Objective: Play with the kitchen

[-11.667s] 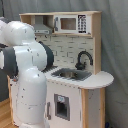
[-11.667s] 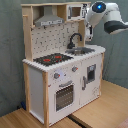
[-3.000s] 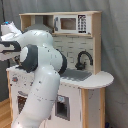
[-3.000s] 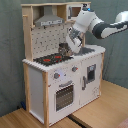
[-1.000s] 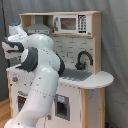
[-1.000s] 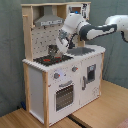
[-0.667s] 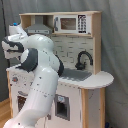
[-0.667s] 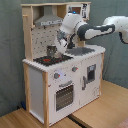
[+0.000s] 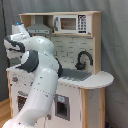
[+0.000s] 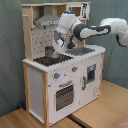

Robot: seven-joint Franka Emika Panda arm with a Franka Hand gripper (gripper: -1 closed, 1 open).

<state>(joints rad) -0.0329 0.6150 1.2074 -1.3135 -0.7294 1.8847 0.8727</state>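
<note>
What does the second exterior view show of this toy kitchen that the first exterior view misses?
Only the first exterior view shows the black faucet clearly and the microwave head-on; the arm blocks the hob there. Only the second exterior view shows the hob, a dark pot on it, the oven door, the knobs and the gripper above the hob. Both show the hood, the sink and the arm.

In the second exterior view the white arm point(image 10: 102, 28) reached in from the second exterior view's right, bent at the wrist point(image 10: 67, 24), with its gripper point(image 10: 50, 50) pointing downward, while in the first exterior view the arm's bulky white links point(image 9: 39, 70) filled the foreground.
</note>
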